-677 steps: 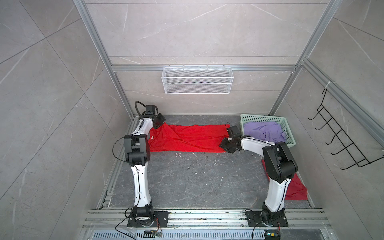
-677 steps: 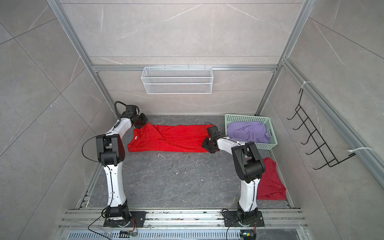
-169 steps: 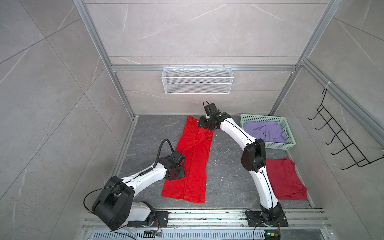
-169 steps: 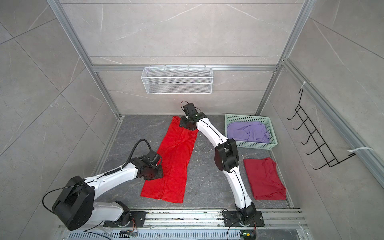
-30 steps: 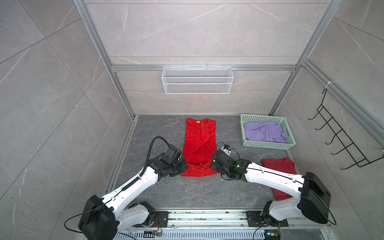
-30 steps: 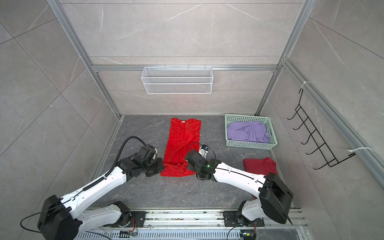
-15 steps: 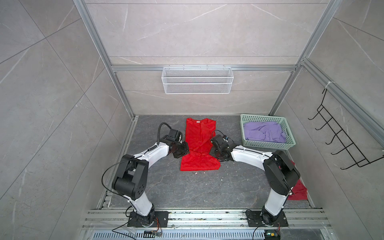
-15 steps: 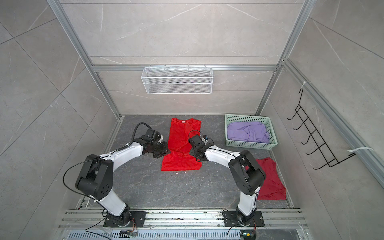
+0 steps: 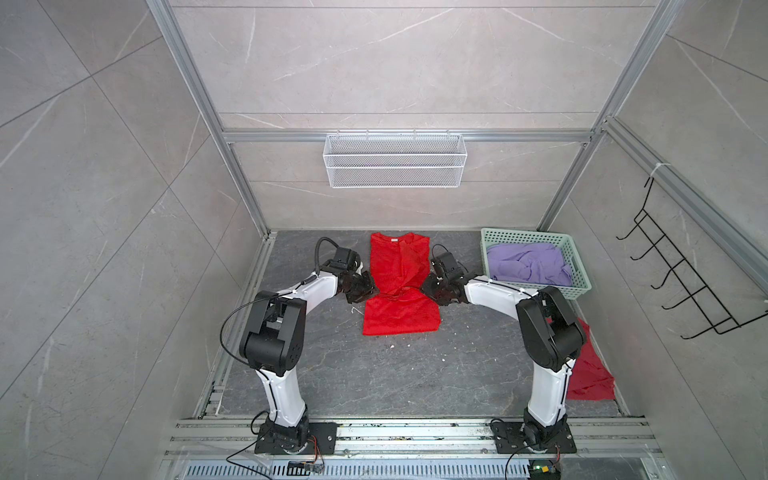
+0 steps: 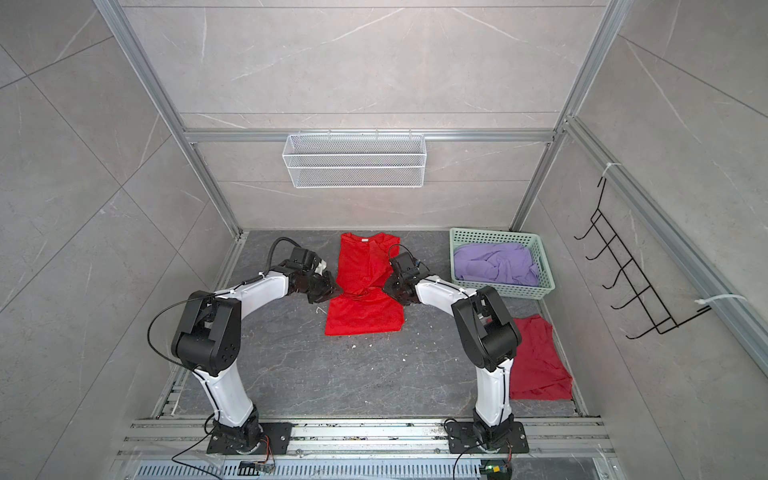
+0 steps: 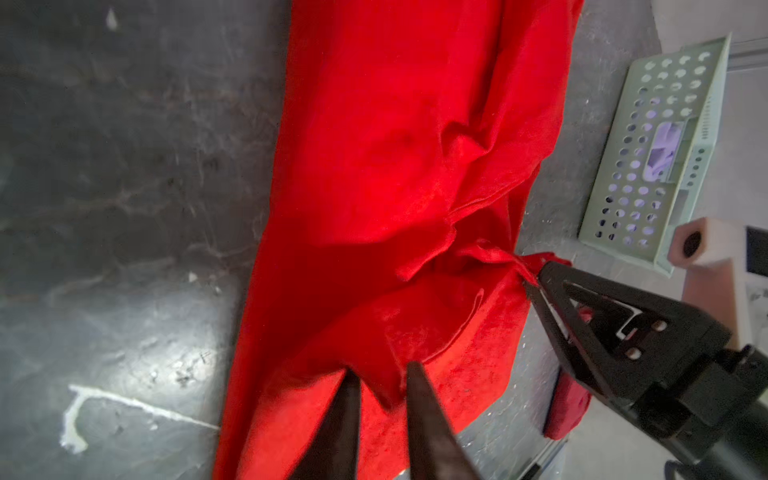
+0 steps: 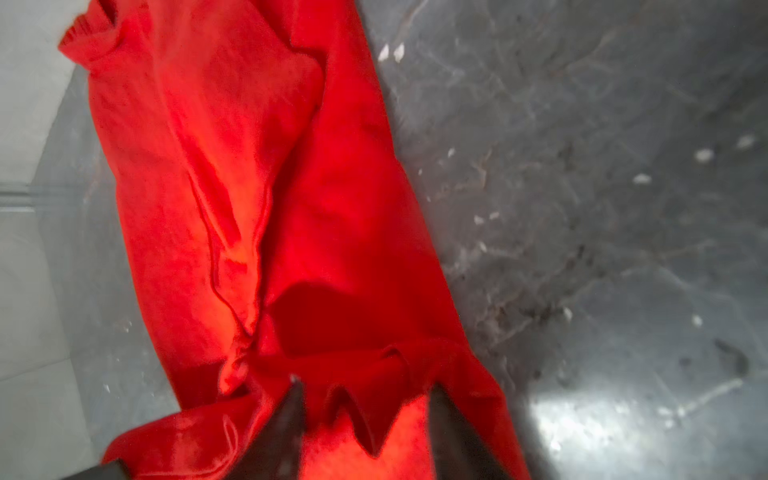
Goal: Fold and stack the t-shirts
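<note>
1. we find the bright red t-shirt (image 9: 399,307) mid-table, collar toward the back wall and the near part doubled into a flat panel.
2. left gripper (image 11: 381,370) is at the shirt's left edge. its jaws are narrowly parted with cloth in the gap, and we cannot tell whether they pinch it.
3. right gripper (image 12: 366,386) is at the opposite edge, jaws wide apart and clamping nothing.
4. darker red t-shirt (image 10: 536,361) lies folded by the right arm — lavender t-shirt (image 9: 528,264) lies in the green basket (image 9: 525,236).
</note>
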You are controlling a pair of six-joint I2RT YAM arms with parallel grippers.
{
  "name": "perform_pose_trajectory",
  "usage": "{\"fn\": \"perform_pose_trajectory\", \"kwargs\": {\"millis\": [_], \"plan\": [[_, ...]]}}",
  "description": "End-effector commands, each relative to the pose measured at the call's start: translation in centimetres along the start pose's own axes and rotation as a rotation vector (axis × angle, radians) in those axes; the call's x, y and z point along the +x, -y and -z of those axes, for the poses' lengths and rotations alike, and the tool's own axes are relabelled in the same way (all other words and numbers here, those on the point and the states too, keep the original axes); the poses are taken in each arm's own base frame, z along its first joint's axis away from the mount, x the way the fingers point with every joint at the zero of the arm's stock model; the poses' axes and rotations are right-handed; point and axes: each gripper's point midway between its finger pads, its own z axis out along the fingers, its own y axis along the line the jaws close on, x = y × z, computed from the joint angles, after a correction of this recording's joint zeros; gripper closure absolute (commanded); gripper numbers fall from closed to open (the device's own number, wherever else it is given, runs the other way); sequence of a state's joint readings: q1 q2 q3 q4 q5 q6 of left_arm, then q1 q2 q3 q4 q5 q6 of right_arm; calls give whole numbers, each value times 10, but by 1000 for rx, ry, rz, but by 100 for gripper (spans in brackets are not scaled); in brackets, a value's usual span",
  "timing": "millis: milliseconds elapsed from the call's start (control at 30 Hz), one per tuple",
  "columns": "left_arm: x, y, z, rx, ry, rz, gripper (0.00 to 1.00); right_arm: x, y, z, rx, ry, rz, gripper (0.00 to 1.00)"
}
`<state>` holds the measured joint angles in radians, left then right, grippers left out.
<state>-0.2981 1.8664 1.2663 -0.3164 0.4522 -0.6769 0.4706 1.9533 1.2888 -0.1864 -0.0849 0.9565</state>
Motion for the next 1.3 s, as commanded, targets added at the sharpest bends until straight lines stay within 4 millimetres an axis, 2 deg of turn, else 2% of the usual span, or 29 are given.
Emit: {"fn": "perform_pose_trajectory", "kwargs": {"millis": [0,67,133,267,433,567,767,867,1067,1267], "plan": [[-26,12,11,60,24,16,68,-31,-26,18,-124,50,-8,43],[-40,12,19,89,44,48,65,-45,-34,32,-164,87,1,43],[-49,12,28,112,71,61,64,-49,-37,42,-172,98,26,43],[-47,12,45,102,108,38,58,-33,-22,54,-142,67,75,43],[-14,-2,55,77,76,31,50,6,10,62,-117,-21,69,42],[24,-18,63,65,43,52,44,46,33,72,-122,-85,52,40],[88,-42,68,70,-38,126,41,100,48,76,-163,-160,3,38],[111,-49,64,92,-69,166,41,117,54,72,-171,-178,-50,38],[126,-62,47,107,-81,238,42,135,66,54,-161,-189,-120,38],[117,-70,28,71,-79,256,46,141,65,43,-150,-193,-141,38]]}}
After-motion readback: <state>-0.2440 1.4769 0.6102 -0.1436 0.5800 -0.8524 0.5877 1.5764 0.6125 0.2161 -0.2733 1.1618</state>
